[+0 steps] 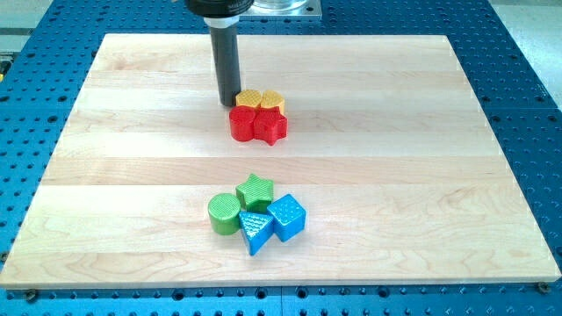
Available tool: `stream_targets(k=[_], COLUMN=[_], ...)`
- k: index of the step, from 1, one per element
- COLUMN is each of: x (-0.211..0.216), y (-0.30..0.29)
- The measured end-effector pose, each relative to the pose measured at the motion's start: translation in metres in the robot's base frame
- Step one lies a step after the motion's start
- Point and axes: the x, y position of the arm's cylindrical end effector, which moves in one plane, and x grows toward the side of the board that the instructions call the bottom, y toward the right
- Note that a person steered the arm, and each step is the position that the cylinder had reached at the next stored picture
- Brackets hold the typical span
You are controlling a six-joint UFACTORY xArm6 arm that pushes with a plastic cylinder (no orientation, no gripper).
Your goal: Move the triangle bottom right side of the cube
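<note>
My tip (230, 102) rests on the wooden worktop (132, 132) in the upper middle of the frame, just left of a yellow block (249, 98) and touching or nearly touching it. Beside that sits a second yellow block (273, 100), with a red cylinder (242, 123) and a red star (270, 126) just below. There is no gripper, only the rod. In the lower middle, well apart from the tip, the blue triangle (255, 232) touches the blue cube (287, 217) at its lower left, with a green cylinder (224, 213) and a green star (255, 192) adjoining.
</note>
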Motion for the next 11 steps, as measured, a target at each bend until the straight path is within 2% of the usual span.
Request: stream_targets(k=[1, 2, 3, 4, 5, 6, 8, 9, 11], x=[0.043, 0.120, 0.198, 0.248, 0.253, 0.224, 0.196, 0.192, 0.219], y=[-0.039, -0.082, -0.079, -0.033, 0.014, 0.051, 0.153, 0.144, 0.139])
